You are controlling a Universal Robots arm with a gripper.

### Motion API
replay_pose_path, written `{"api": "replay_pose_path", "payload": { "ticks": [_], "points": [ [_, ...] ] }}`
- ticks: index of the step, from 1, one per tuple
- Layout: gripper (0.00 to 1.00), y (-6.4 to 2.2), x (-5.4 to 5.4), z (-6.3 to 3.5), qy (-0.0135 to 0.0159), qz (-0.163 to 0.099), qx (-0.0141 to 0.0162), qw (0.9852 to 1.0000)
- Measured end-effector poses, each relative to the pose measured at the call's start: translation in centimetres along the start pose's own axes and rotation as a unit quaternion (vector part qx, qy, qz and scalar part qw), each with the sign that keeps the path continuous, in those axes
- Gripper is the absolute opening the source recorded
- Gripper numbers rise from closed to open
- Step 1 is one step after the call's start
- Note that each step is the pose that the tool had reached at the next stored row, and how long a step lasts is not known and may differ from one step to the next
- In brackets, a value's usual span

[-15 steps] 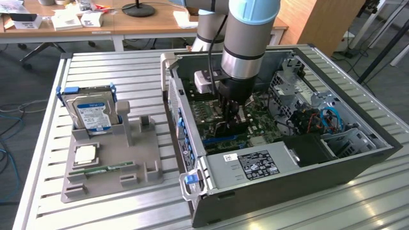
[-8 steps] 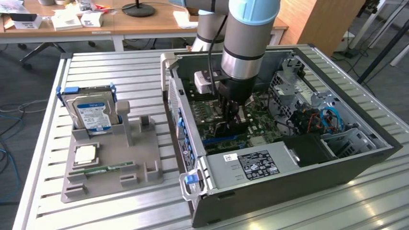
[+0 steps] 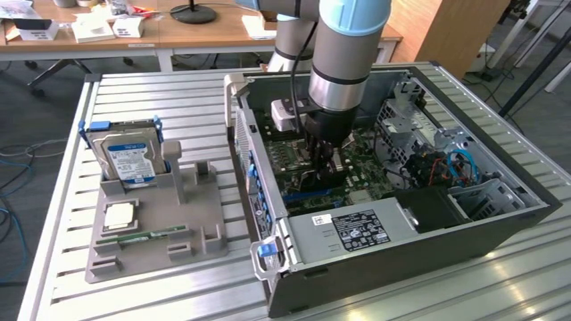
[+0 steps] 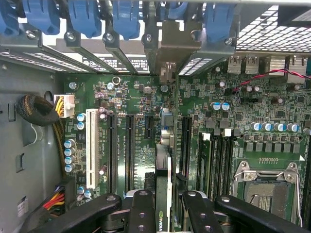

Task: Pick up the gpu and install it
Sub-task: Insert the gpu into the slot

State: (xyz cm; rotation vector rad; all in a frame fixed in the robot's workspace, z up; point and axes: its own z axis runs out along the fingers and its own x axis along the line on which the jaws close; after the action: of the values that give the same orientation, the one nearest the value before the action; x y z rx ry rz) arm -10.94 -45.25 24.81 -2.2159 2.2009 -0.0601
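Note:
My gripper (image 4: 167,206) is shut on the gpu (image 4: 165,160), a thin card seen edge-on between the black fingers (image 4: 142,208). The card runs over the green motherboard (image 4: 243,111) among the long black expansion slots (image 4: 129,145). Its silver bracket end (image 4: 168,73) points at the case's rear openings, under the blue latches (image 4: 126,19). I cannot tell whether it sits in a slot. In the exterior view the gripper (image 3: 321,160) reaches down into the open computer case (image 3: 428,261), with the gpu (image 3: 319,177) dark beneath it.
A grey parts holder (image 3: 200,214) stands at the exterior view's left of the case. It carries a silver hard drive (image 3: 130,157), a processor chip (image 3: 120,215) and a green memory stick (image 3: 143,236). Inside the case are a power supply (image 3: 357,227), cables (image 4: 41,111) and an empty processor socket (image 4: 267,191).

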Motion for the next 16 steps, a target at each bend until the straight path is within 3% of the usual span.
{"api": "replay_pose_path", "payload": {
  "ticks": [16],
  "points": [
    [0.26, 0.0, 0.0, 0.06, 0.0, 0.0, 0.0, 1.0]
  ]
}}
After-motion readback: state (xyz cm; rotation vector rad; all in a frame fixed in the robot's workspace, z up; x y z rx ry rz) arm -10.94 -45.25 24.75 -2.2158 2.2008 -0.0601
